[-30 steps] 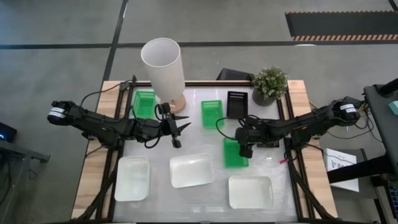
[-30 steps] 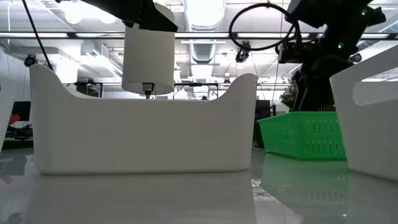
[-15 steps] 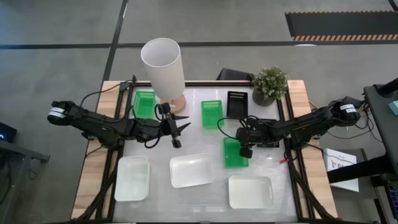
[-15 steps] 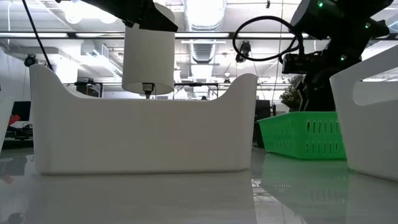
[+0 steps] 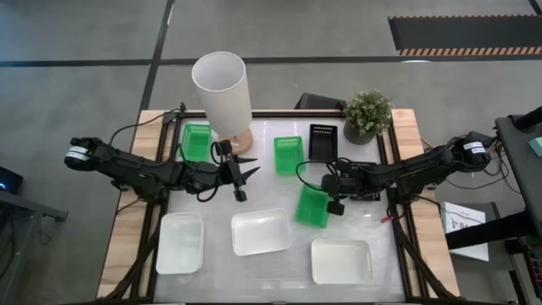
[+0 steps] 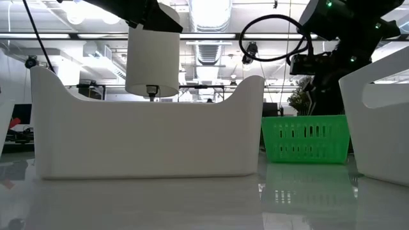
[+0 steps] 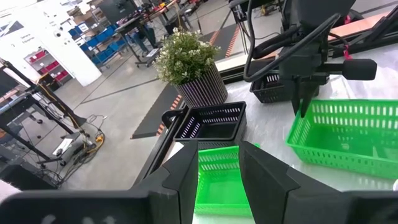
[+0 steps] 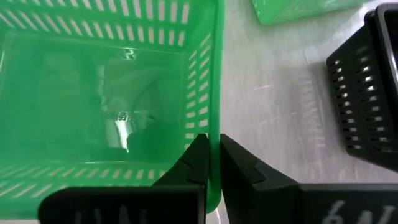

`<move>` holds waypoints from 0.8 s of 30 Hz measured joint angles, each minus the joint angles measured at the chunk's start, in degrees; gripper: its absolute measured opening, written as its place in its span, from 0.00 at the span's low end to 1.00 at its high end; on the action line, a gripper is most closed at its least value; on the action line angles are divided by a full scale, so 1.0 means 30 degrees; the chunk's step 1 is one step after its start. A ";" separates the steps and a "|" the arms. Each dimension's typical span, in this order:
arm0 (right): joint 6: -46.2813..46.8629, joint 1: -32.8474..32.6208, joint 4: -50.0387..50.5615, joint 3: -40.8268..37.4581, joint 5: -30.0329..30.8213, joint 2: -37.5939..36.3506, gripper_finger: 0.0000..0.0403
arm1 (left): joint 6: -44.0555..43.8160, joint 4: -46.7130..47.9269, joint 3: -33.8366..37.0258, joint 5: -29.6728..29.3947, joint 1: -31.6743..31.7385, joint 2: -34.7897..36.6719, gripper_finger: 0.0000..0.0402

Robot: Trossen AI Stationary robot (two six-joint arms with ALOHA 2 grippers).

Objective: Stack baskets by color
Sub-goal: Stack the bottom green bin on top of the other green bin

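Setting: a white-topped table [image 5: 373, 224] with wooden side rails on a grey concrete floor; an industrial hall shows beyond it in the low view.

Non-task items: a tall white lamp [image 5: 221, 93] at the far side, left of centre; a potted plant [image 5: 367, 114] at the far right.

Green baskets, three:
- far left green basket [image 5: 196, 139], just beside the lamp base.
- far centre green basket [image 5: 288, 154], standing alone.
- held green basket [image 5: 312, 205], right of centre and turned askew; its near end lies close to the middle white basket.

Black basket [image 5: 323, 141], at least one: at the far side, just right of the far centre green basket. A second dark shape lies under the right arm, too hidden to name.

White baskets, three, all along the near edge, none nested: left white basket [image 5: 180, 242], middle white basket [image 5: 261, 230], right white basket [image 5: 340, 260].

Right gripper [image 5: 335, 203]: jaws pinched together on the right wall of the held green basket, one finger inside and one outside, as the right wrist view shows.

Left gripper [image 5: 240, 184]: hovers left of centre, near the lamp base, jaws partly open and holding nothing.

Progress: judged early. No colour is stacked yet, and every basket seen sits singly on the table. Left to do: nest the three greens, of which one is now gripped, then stack the whites, then any blacks.
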State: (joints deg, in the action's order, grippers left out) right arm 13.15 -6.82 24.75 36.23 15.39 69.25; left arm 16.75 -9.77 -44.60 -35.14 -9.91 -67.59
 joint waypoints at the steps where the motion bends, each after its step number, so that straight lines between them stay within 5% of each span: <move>1: -0.0191 0.0032 0.0009 0.0000 -0.0053 -0.0102 0.03 | 0.0000 0.0005 0.0000 0.0000 0.0000 0.0000 0.25; 12: -0.0755 0.2077 0.1718 0.1541 -0.2092 -0.1802 0.03 | 0.0000 -0.0031 0.0000 0.0000 0.0000 0.0000 0.25; 24: -0.3157 0.5488 0.3381 0.4788 -0.6674 -0.1790 0.03 | 0.0000 -0.0039 0.0000 0.0000 0.0000 0.0000 0.25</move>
State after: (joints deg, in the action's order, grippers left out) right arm 3.68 9.64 34.89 50.59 -4.63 63.88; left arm 16.75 -9.89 -44.60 -35.14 -9.91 -67.59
